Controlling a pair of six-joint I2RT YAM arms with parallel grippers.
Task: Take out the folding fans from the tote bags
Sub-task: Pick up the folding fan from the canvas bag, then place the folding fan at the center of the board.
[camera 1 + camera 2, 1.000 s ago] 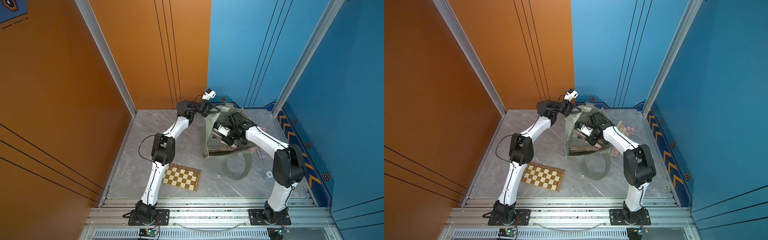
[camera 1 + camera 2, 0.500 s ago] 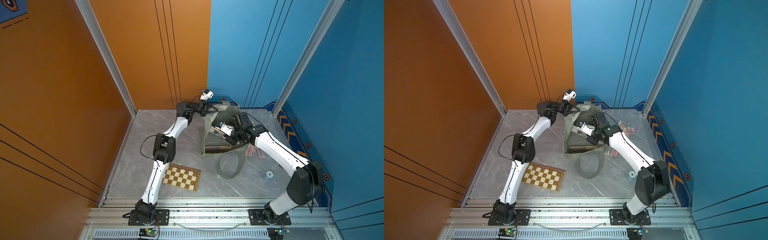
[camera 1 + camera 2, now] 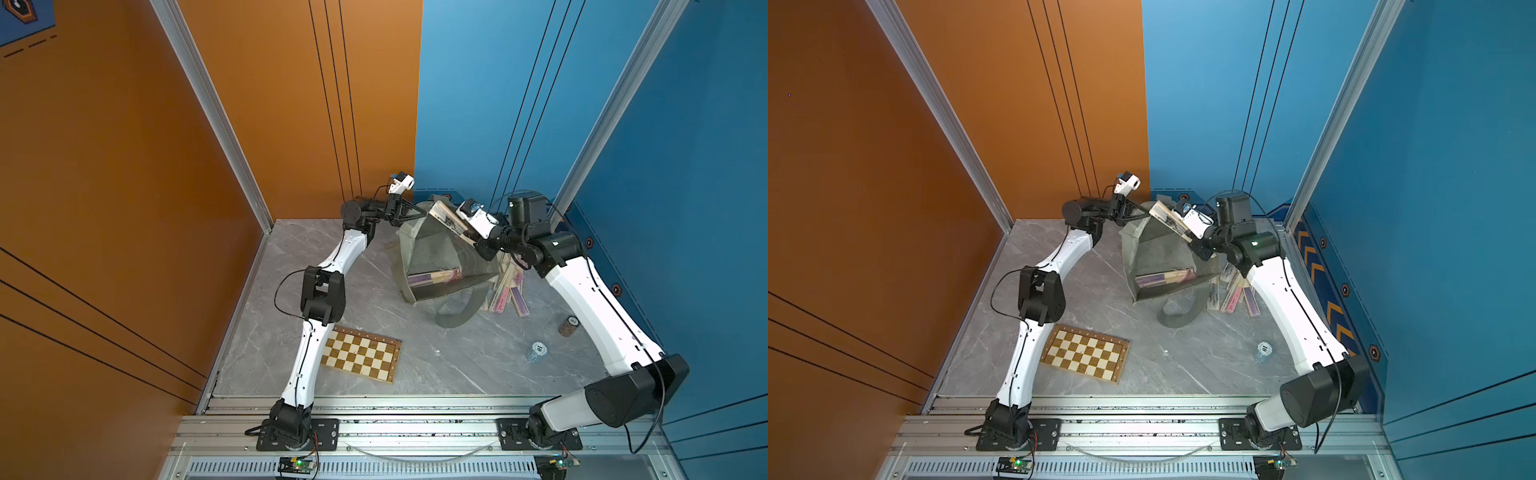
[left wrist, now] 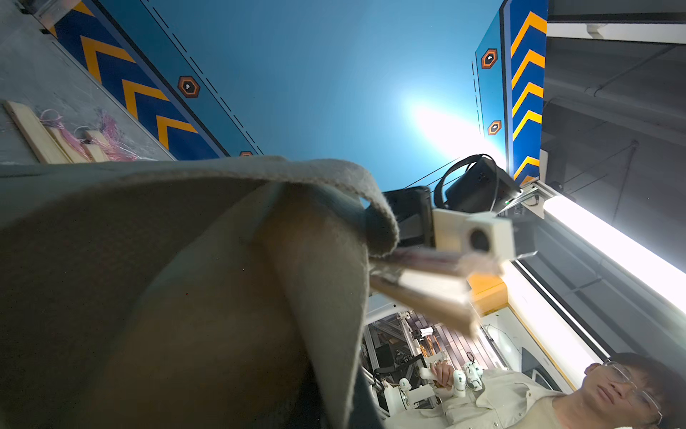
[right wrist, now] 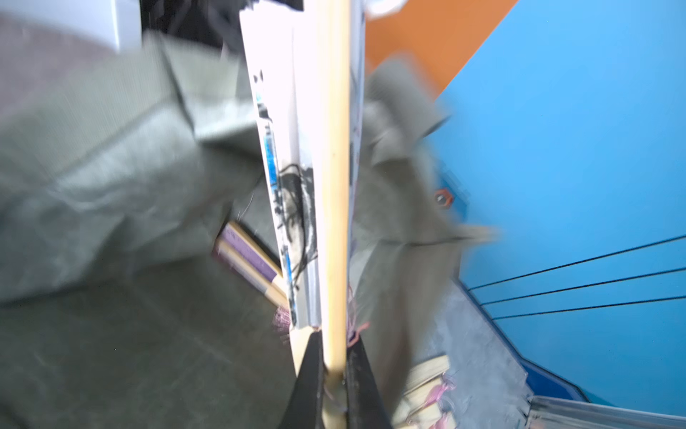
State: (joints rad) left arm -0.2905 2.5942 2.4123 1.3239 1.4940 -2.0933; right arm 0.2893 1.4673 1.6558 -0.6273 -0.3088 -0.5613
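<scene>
At upper centre, my left gripper point(image 3: 420, 212) clamps the tote point(image 3: 432, 257) rim and the right gripper point(image 3: 474, 244) grips a fan point(image 3: 448, 221) above its mouth; next I should carry it to the pile point(image 3: 508, 287) at right and release.

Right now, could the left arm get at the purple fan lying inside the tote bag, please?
Probably not: the left gripper is shut on the tote bag, holding its rim up, so it isn't free. The purple fan itself lies uncovered inside.
</scene>
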